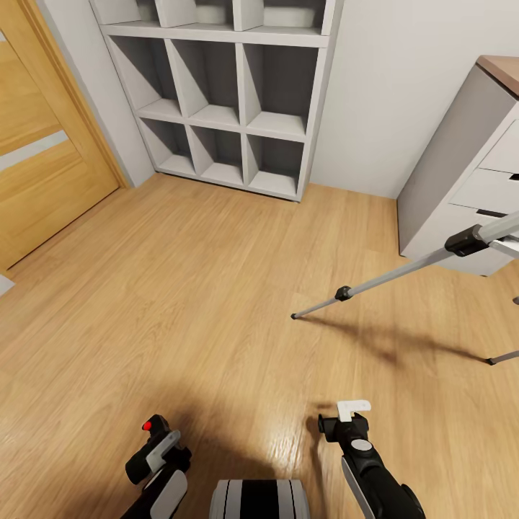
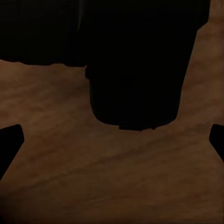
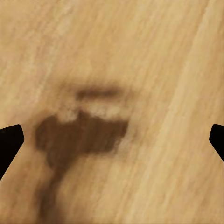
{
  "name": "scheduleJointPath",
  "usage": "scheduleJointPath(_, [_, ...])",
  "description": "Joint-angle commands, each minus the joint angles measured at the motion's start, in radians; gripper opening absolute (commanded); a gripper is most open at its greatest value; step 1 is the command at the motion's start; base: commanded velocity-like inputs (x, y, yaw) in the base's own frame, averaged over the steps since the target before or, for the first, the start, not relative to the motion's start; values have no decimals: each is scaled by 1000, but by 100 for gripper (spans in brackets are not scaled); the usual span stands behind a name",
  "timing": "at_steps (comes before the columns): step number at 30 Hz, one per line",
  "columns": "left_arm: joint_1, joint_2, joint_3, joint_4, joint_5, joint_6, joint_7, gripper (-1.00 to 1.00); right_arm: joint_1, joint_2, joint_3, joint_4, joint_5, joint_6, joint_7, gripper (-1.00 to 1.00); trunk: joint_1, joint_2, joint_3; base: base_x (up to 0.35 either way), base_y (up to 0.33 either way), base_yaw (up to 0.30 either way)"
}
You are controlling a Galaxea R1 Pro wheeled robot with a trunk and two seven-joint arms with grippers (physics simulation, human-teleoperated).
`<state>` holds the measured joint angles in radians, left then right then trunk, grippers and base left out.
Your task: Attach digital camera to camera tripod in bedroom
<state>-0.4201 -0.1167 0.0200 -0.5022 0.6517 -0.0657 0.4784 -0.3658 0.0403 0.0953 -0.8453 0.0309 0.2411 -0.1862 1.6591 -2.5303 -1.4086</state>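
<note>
The digital camera (image 1: 141,463), small and black with a red button on top, is held above the wood floor at the lower left by my left gripper (image 1: 161,440). In the left wrist view the camera (image 2: 135,70) shows as a dark bulk between the fingers (image 2: 9,142), which stand wide apart around it. The camera tripod (image 1: 404,272) stands at the right; one silver leg slants down to a black foot on the floor, and its head is out of view. My right gripper (image 1: 352,411) hangs open over bare floor (image 3: 112,56), closer to me than the tripod's near foot.
A white cube shelf (image 1: 216,108) stands against the far wall. A grey desk with drawers (image 1: 461,180) is behind the tripod at right. A wooden door (image 1: 43,158) is at left. A second tripod foot (image 1: 494,359) rests at the right edge.
</note>
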Motion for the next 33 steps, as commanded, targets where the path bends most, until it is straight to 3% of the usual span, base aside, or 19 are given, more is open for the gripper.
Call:
scheduleJointPath(1, [0,-1,2,0,11,-6,0,100,0,0,3,-2,3,7,-5,100,0,0,-1,0,0,0])
scheduleJointPath(15, [0,-7,2,-1,9,-6,0,100,0,0,4,-2,4,5,-6,100,0,0,-1,0,0,0])
scheduleJointPath(25, [0,-12,2,-1,9,-6,0,100,0,0,4,-2,6,2,-6,100,4,-3,-39,0,0,0])
scheduleJointPath(33, [0,-15,-3,-1,9,-6,0,100,0,0,4,-2,7,1,-6,100,4,-3,-39,0,0,0])
